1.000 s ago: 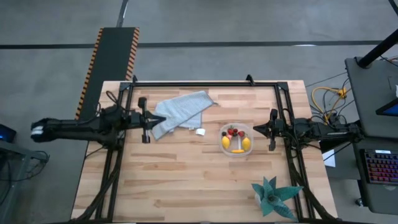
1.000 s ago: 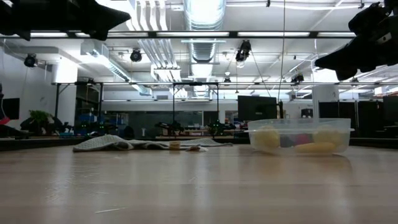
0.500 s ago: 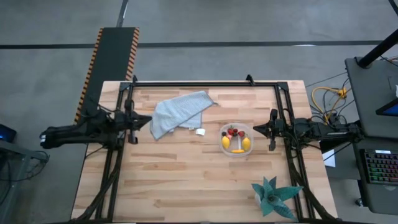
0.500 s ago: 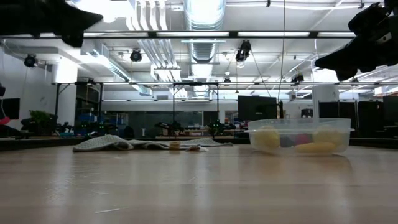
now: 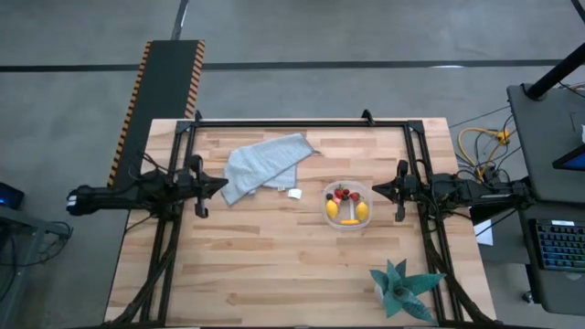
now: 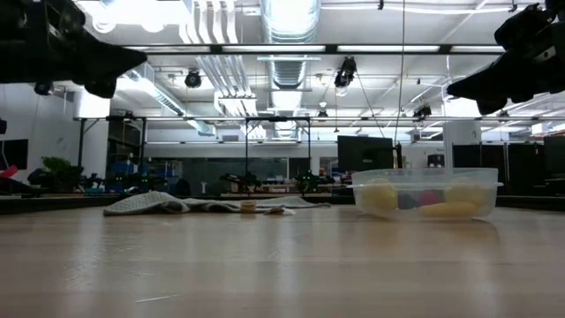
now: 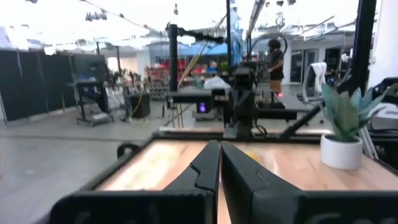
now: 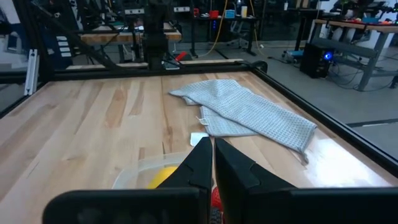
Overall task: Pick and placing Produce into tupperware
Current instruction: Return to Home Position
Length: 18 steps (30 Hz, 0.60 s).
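Note:
The clear tupperware (image 5: 347,206) stands on the table right of centre, also in the low view (image 6: 425,193). In it lie two yellow lemons (image 5: 362,211), red strawberries (image 5: 342,193), an orange-yellow stick piece (image 5: 348,221) and a dark round bit. My left gripper (image 5: 222,183) is shut and hovers at the table's left edge, beside the cloth. My right gripper (image 5: 374,190) is shut, raised just right of the tupperware; its wrist view shows the fingers (image 8: 212,149) above the tupperware rim (image 8: 143,168).
A grey-blue cloth (image 5: 265,164) lies left of centre toward the far edge, with a small white block (image 5: 295,194) beside it. A teal spiky plant in a white pot (image 5: 402,288) stands at the near right corner. A black frame borders the table (image 5: 274,274).
My left arm has drawn back toward the table's left edge, away from the cloth, staying raised. The right arm, the tupperware and the produce have kept still.

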{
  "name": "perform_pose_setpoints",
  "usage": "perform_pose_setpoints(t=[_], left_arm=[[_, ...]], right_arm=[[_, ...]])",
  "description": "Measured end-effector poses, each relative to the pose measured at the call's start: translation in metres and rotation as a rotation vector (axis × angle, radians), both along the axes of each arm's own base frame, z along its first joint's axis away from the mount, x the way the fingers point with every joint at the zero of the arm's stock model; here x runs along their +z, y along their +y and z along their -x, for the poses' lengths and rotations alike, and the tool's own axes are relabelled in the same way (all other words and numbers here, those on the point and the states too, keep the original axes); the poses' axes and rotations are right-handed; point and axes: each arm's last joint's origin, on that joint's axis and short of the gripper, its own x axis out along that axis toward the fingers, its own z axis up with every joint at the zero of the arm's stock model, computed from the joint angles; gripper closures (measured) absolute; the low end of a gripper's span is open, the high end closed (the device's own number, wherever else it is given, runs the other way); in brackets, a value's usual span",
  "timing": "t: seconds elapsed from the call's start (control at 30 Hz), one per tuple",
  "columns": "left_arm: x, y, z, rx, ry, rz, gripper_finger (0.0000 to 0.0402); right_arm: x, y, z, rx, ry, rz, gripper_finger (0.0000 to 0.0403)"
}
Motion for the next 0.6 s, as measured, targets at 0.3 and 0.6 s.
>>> perform_pose_setpoints(t=[0.3, 0.6], left_arm=[[-0.017, 0.002, -0.005, 0.058, 0.069, 0.042, 0.0401], [-0.018, 0.001, -0.006, 0.047, 0.093, 0.041, 0.0401]], right_arm=[[0.002, 0.0, 0.0, 0.008, -0.025, -0.003, 0.0394], [0.008, 0.006, -0.002, 0.195, -0.098, 0.035, 0.0394]])
